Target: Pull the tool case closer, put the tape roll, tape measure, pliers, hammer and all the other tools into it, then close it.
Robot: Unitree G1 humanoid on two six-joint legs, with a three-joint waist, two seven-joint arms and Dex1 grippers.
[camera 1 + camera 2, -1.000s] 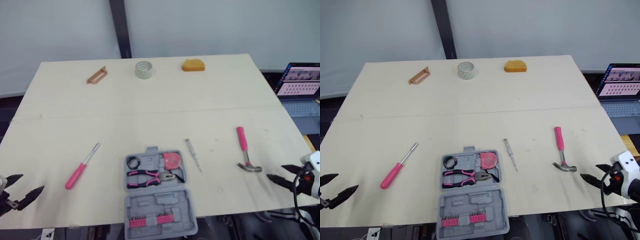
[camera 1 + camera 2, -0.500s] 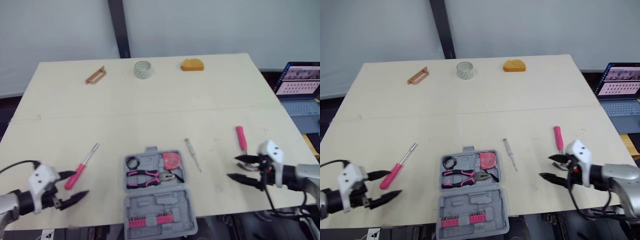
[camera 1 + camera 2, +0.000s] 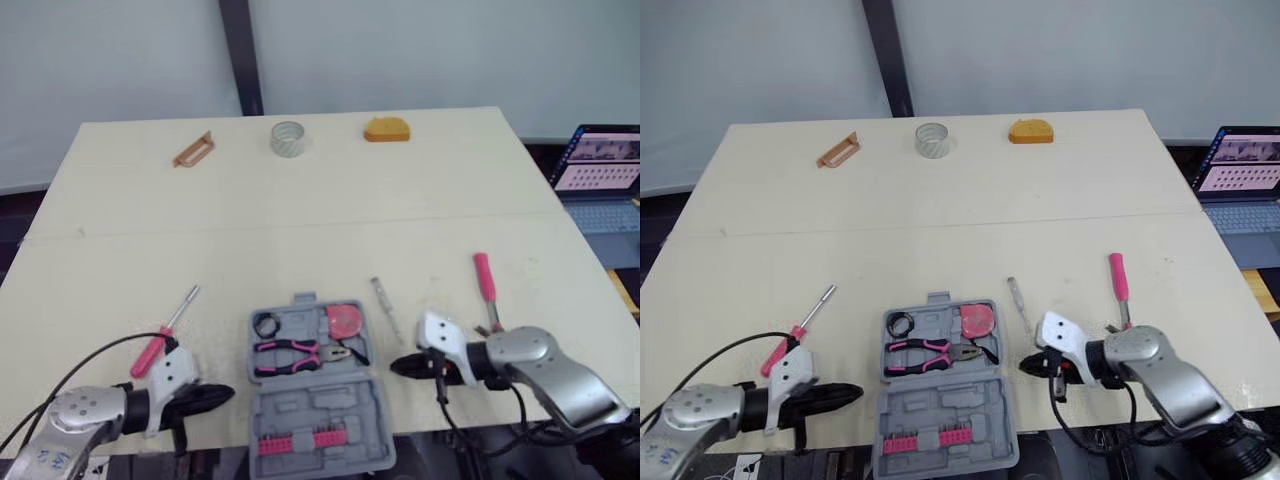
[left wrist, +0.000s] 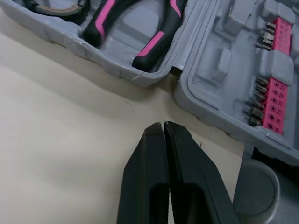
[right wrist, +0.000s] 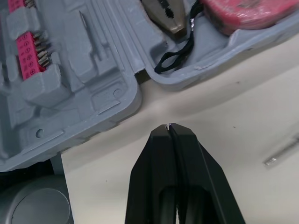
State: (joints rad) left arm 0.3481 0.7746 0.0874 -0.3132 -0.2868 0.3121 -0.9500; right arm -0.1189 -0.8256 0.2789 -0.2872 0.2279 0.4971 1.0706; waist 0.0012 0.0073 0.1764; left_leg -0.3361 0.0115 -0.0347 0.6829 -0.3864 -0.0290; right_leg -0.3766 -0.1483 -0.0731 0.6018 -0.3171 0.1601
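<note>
The grey tool case (image 3: 310, 408) lies open at the table's front middle. Pink-handled pliers (image 3: 300, 355), a pink tape measure (image 3: 344, 322) and a small black ring (image 3: 266, 324) sit in its far half; pink bits (image 4: 273, 95) line the near half. My left gripper (image 3: 222, 394) is shut and empty, its tip just off the case's left side by the hinge (image 4: 164, 125). On the other side, my right gripper (image 3: 397, 366) points at the hinge, shut on nothing (image 5: 168, 126). The hammer (image 3: 484, 280) lies behind my right arm, head hidden.
A pink screwdriver (image 3: 160, 340) lies left of the case and a thin tester pen (image 3: 385, 305) to its right. At the table's far edge are a brown handle-like piece, a tape roll (image 3: 287, 138) and an orange object (image 3: 386, 129). A laptop (image 3: 600, 165) stands off the right side.
Both arms have swung in from the table's outer front corners to the case's two sides. Both grippers have gone from open to shut.
</note>
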